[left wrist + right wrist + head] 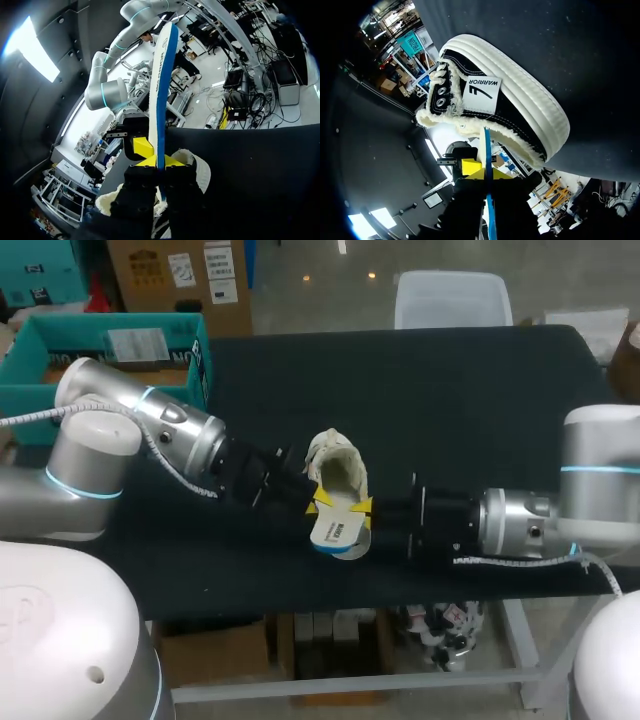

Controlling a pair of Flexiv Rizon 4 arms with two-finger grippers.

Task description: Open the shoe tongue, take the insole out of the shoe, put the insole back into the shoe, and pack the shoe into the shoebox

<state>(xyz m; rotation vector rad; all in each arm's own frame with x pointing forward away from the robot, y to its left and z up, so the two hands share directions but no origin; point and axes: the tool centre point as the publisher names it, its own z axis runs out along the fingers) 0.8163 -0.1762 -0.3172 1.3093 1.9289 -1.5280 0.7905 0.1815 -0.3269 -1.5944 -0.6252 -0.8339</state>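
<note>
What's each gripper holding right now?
Left gripper: closed on the insole.
Right gripper: closed on the same insole.

You have dim, even overhead light; the dark table [480, 390] swallows most shadows. The white shoe [338, 468] stands out brightly. In the left wrist view a ceiling lamp [31, 50] flares white; straight lines bow near the rim.

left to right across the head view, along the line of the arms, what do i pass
left arm → left fingers → insole → right fingers → right arm
</note>
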